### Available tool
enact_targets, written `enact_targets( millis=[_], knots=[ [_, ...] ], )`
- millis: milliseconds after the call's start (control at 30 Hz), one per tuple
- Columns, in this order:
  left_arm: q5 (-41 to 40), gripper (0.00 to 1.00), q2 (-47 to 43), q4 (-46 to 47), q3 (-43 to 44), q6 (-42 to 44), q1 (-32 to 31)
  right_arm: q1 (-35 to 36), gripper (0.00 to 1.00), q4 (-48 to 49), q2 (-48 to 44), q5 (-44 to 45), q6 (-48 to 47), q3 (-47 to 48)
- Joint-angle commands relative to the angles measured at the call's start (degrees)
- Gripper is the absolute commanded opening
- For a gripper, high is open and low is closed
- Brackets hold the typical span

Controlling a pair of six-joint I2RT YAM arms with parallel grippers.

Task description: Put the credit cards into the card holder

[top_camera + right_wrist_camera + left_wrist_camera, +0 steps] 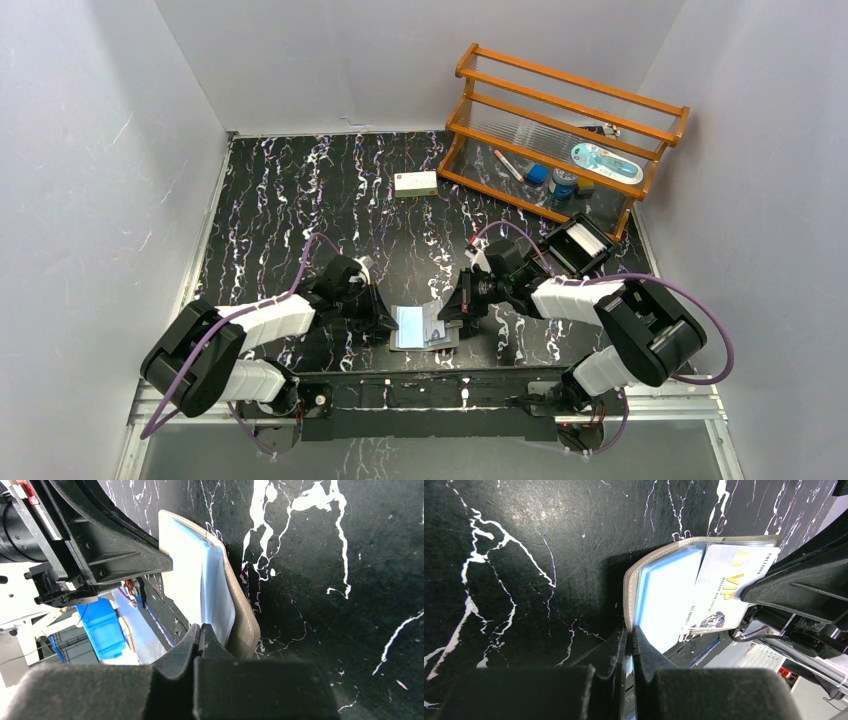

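While spread open, blue side up, near the table's (280, 200) front edge between both arms: holder (408, 325), pinched at its left flap by closed left jaws. Closed right jaws on a pale card (724, 590) marked VIP, laid askew over the holder's right half, partly on the blue lining. Black table with white veining, plain white walls (300, 60) on three sides. Well apart at the back: white box (415, 183), wooden rack (575, 77) in the right corner. Bare table between holder and box; near edge close beside the holder.
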Motion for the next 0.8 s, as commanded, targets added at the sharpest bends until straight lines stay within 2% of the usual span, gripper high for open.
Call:
enact_targets(
  millis=[0,433,767],
  knots=[
    [-0.2,0.00,-1.2,-0.6,-0.9,-0.1,0.2,0.0,0.00,2.9,-0.2,-0.8,0.9,-0.7],
    [-0.1,0.00,-1.3,0.0,-1.3,-0.7,0.2,0.0,0.00,6.3,2.3,-0.9,3.1,-2.5],
    [-0.1,0.00,-0.9,0.3,-1.5,-0.6,0.2,0.0,0.00,4.2,2.6,-0.2,1.0,-2.6]
  ],
)
